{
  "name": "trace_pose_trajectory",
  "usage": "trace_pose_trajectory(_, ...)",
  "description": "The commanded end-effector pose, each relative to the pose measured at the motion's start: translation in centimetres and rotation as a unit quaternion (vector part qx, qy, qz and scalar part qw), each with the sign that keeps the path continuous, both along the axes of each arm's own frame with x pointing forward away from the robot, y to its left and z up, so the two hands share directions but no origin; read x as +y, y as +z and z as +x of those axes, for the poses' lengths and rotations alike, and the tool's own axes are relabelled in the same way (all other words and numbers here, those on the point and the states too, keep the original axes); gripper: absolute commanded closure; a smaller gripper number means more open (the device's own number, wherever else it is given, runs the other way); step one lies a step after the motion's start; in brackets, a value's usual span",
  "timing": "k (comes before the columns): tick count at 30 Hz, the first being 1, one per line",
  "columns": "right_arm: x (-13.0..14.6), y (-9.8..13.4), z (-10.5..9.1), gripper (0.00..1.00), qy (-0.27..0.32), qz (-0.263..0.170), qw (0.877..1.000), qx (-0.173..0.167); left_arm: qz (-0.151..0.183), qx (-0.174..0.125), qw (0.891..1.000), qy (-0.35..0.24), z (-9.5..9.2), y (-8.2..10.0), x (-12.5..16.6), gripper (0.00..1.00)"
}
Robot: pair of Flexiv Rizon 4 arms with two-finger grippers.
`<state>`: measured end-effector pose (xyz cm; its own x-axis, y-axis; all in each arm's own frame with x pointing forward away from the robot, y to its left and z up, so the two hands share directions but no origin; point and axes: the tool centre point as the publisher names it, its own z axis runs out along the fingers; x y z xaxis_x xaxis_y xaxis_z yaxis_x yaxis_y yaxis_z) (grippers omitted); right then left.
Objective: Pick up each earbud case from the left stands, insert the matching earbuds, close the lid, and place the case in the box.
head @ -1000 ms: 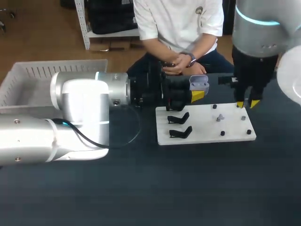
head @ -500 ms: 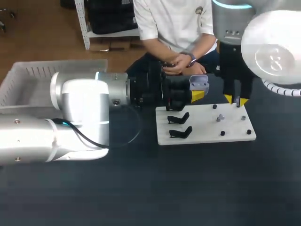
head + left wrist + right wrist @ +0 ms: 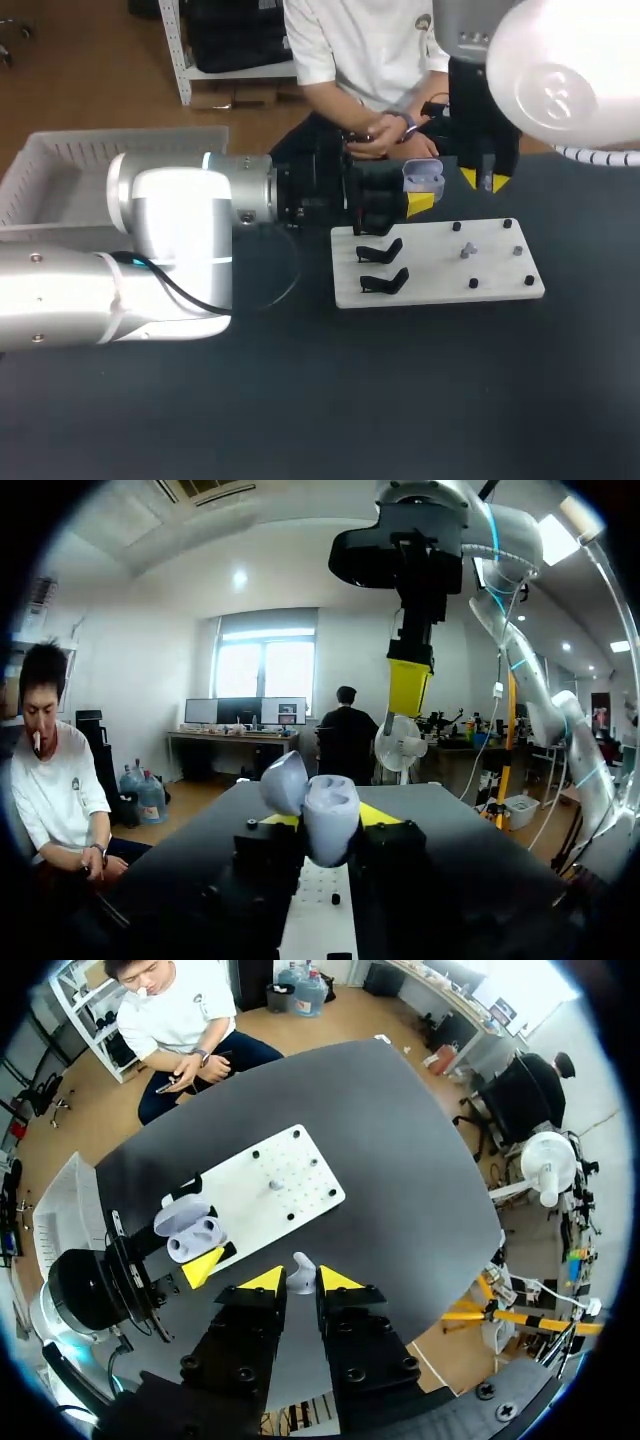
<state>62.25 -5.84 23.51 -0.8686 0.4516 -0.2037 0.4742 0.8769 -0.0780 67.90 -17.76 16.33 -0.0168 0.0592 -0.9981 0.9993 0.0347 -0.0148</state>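
Note:
My left gripper [image 3: 419, 199] is shut on a pale lavender earbud case [image 3: 423, 175] and holds it, lid open, above the far edge of the white board [image 3: 430, 285]. In the left wrist view the case [image 3: 320, 815] sits between the yellow tips. Raised above the board's far edge, just right of the case, my right gripper [image 3: 484, 181] is shut on a small pale earbud [image 3: 301, 1272]. A second earbud [image 3: 466, 250] stands on the board. Two black stands [image 3: 380, 252] at the board's left are bare.
A white slatted box [image 3: 60, 170] stands at the table's far left, behind my left arm. Small black pegs [image 3: 473, 284] stick up from the board's right half. Dark table lies open in front of the board.
My right arm has risen from over the board's far right corner and moved left and away, towards the held case, with the earbud in its tips. The left arm has stayed still.

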Motion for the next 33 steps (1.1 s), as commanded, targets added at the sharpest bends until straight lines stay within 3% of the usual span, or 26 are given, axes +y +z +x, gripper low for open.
trace_pose_trajectory(1, 1.6, 0.6, 2.6, 1.0, -0.005, -0.024, 1.0, 0.017, -0.003, -0.003, 1.0, 0.003, -0.1, -0.1, 0.0, 1.0)
trace_pose_trajectory(8, 3.6, 0.4, 3.9, 1.0, 0.011, -0.023, 1.0, 0.018, -0.003, -0.003, 1.0, 0.003, -0.1, -0.1, 0.0, 1.0)
trace_pose_trajectory(33, 5.4, -1.3, 3.9, 1.0, 0.029, -0.019, 0.999, 0.03, -0.003, -0.003, 1.0, 0.003, -0.1, -0.1, 0.0, 1.0)
